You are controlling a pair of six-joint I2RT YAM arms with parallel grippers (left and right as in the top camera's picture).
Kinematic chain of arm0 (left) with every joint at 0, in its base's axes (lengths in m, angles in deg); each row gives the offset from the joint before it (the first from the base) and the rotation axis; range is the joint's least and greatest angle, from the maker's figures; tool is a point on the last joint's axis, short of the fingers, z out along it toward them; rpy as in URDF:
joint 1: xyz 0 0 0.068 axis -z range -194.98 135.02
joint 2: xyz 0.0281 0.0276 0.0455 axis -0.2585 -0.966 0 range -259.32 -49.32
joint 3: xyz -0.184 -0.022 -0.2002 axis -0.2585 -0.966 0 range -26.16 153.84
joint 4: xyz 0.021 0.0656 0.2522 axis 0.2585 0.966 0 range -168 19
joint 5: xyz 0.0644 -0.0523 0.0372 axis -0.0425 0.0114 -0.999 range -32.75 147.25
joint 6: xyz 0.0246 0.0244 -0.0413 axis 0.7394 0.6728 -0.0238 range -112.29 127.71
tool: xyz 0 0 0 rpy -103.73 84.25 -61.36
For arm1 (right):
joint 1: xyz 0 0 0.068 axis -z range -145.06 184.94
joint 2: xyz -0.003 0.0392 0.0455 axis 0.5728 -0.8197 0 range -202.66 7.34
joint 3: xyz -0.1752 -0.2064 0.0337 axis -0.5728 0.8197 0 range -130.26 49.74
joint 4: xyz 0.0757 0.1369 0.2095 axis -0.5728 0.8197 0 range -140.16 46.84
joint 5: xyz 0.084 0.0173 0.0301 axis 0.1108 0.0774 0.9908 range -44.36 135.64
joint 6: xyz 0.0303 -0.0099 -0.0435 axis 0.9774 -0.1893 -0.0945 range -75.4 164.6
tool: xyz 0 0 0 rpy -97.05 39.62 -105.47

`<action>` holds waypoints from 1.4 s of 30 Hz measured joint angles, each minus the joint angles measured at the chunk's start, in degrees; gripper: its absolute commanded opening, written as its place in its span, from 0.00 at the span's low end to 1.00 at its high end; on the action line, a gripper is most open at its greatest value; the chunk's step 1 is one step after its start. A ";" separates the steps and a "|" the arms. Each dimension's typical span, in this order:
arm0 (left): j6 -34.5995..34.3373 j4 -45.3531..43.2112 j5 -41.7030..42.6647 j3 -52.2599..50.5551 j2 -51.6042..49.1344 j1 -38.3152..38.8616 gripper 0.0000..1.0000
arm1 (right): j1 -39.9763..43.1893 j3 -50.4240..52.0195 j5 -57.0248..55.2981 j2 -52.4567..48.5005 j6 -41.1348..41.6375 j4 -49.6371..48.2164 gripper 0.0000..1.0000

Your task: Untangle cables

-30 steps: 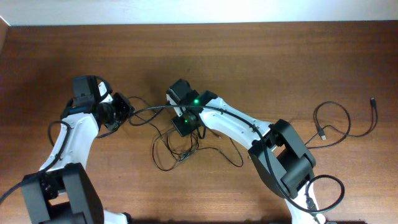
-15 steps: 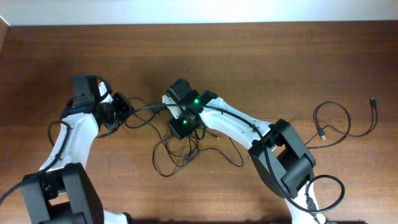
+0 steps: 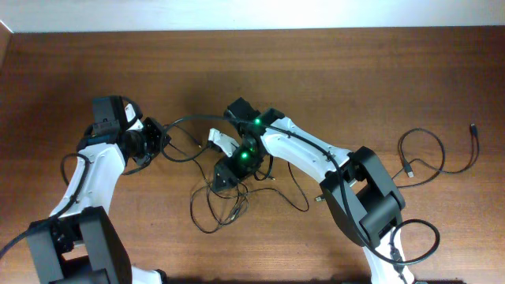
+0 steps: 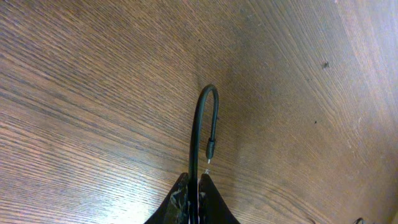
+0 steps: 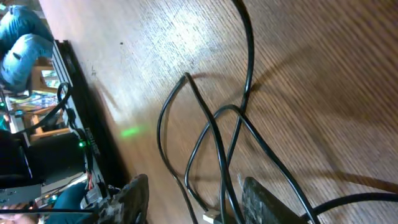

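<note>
Left end effector [image 4: 196, 185] pinches one cable [image 4: 198, 124]; right end effector [image 5: 195, 186] stands open over the cables [image 3: 229, 196], tangle beneath it not yet undone.

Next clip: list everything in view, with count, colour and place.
tangled cables: several, thin, black, table centre
loose cable: one as far as shows, black, right side, apart from the tangle
table: one, brown wood
arms: two, white with black joints, entering from the bottom edge
left end effector: black, left of centre, shut on a cable loop
right end effector: black, open, over the tangle
</note>
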 measured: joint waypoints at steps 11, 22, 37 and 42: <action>0.00 0.02 0.00 0.00 0.00 0.02 0.04 | 0.55 9.29 6.49 -0.28 0.83 -11.76 0.04; -0.02 0.04 0.00 0.00 0.00 0.00 0.00 | 1.57 9.66 4.28 28.57 1.84 -9.55 0.04; -0.02 0.04 -0.92 0.00 0.00 0.00 0.00 | 6.34 -0.07 -12.13 53.53 13.31 -28.92 0.04; -0.02 0.04 -1.05 0.00 0.00 0.02 0.00 | 6.34 -1.77 -12.24 58.77 13.11 -43.58 0.04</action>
